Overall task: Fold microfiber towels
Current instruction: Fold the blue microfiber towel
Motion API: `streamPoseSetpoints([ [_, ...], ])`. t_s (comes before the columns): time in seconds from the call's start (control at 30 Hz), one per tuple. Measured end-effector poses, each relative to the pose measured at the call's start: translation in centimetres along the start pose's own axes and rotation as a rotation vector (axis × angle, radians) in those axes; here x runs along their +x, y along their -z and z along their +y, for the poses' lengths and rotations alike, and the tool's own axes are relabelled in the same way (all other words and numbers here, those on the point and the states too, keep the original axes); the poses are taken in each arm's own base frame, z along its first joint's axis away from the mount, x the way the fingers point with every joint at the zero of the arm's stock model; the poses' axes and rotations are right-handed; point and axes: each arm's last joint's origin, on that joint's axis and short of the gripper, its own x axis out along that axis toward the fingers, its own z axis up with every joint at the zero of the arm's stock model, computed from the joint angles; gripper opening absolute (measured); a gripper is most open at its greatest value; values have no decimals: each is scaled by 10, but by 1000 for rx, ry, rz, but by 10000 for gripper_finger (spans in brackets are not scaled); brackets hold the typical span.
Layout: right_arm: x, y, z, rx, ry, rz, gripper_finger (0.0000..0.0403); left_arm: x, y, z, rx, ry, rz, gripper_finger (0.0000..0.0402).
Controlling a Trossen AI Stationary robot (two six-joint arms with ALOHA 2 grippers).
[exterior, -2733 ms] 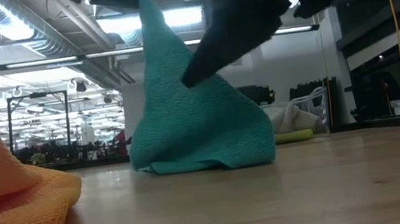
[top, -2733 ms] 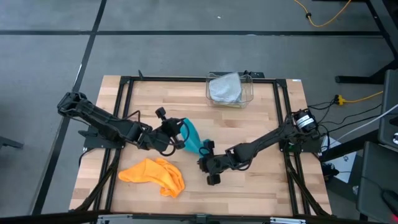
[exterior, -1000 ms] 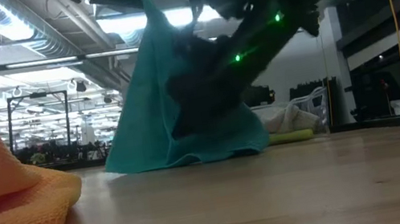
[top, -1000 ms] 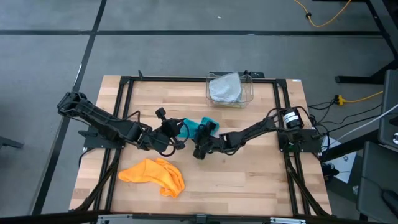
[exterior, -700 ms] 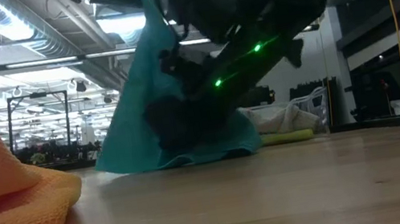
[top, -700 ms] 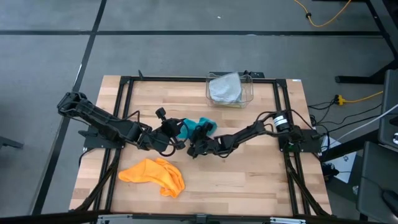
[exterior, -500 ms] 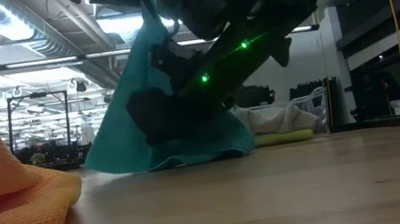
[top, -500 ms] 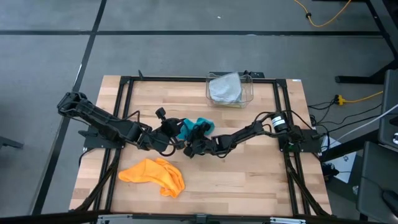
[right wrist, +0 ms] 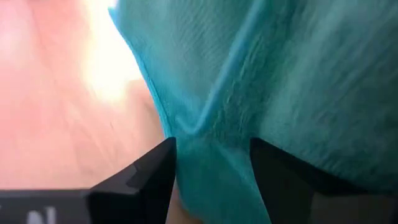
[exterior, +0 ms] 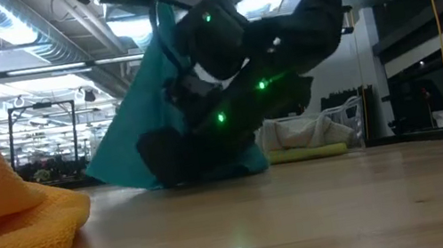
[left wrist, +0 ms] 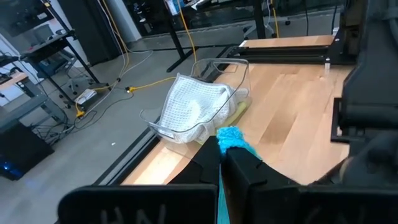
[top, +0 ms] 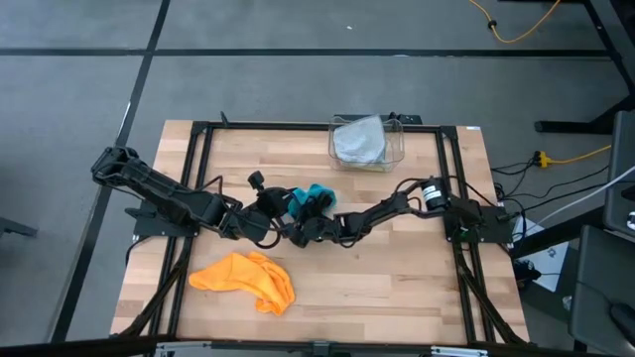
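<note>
Right hand (top: 300,230) has moved down to near side of teal towel (top: 308,198); no writing legible.

A robotics lab or industrial workshop. The butcher-block table (top: 397,268) sits in a black metal frame (top: 201,149) on a grey concrete floor (top: 79,79) marked with dark lines. Beyond the right gripper (exterior: 164,156), the low view looks into a large hall with exposed ceiling ducts (exterior: 25,30), strip lights (exterior: 15,75) and metal racks (exterior: 43,136). Past the left gripper (left wrist: 221,163), yellow cables (left wrist: 118,59) trail across the floor beside equipment shelving (left wrist: 31,81).
</note>
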Motion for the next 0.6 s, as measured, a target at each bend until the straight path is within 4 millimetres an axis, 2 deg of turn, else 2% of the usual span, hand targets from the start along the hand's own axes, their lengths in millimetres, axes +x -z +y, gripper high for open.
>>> streamPoseSetpoints([
  [0.1, 1, 3, -1, -62, -3, 24, 198, 0, 0, 0, 2, 0, 1, 0],
  [0.2, 0, 2, 0, -118, -52, 39, 167, 0, 0, 0, 4, -1, 1, 0],
  [0.47, -3, -1, 6, -167, -279, 64, 15, 0, 1, 0, 12, -1, 5, 0],
  [0.6, -6, -4, 10, -179, -388, 79, 13, 0, 3, 1, 32, -3, 17, 0],
])
